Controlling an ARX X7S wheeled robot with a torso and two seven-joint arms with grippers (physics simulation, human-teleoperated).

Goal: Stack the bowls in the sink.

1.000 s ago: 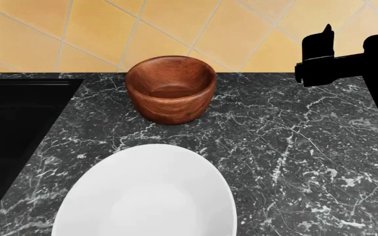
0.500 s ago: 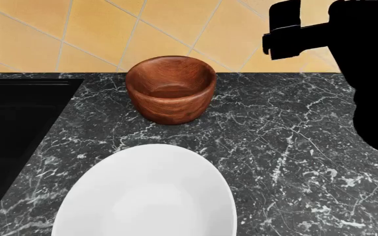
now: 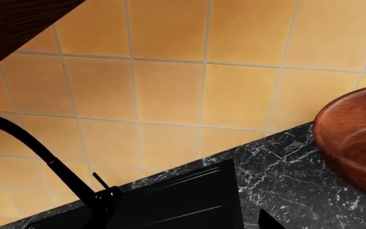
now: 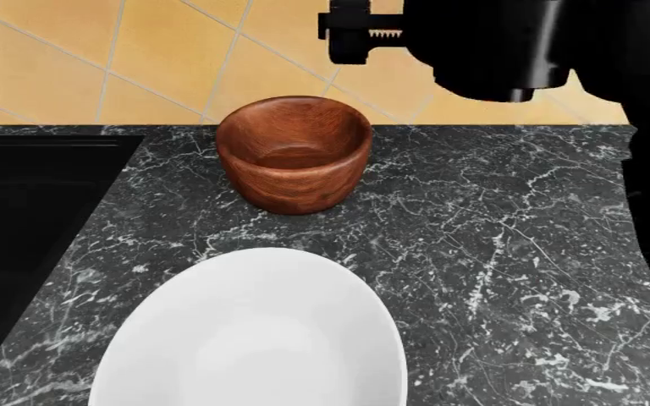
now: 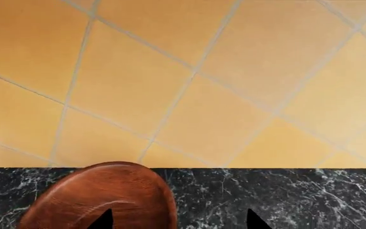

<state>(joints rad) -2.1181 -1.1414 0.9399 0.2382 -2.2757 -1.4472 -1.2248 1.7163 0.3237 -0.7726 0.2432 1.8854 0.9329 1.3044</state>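
The reddish-brown wooden bowl (image 4: 294, 152) stands upright on the dark marbled counter (image 4: 494, 254) near the tiled wall. The wide white bowl (image 4: 251, 334) sits in front of it, at the counter's near edge. The black sink (image 4: 20, 220) lies to their left, with no bowl visible in it. My right arm (image 4: 494, 51) reaches in above and behind the wooden bowl. My right gripper (image 5: 178, 222) is open: one fingertip shows over the wooden bowl (image 5: 100, 200), the other over bare stone. My left gripper (image 3: 183, 224) hovers over the sink (image 3: 183, 200), open, one fingertip (image 3: 269, 222) showing against the stone. The wooden bowl (image 3: 354, 138) is off to its side.
A tall black faucet (image 3: 43, 157) rises at the sink's back edge. The yellow tiled wall (image 4: 190, 51) runs right behind the counter. A dark wood cabinet corner (image 3: 17, 24) hangs above the sink.
My right arm has swung left and up across the head view, from the right edge to above the wooden bowl. Both bowls stay where they were.
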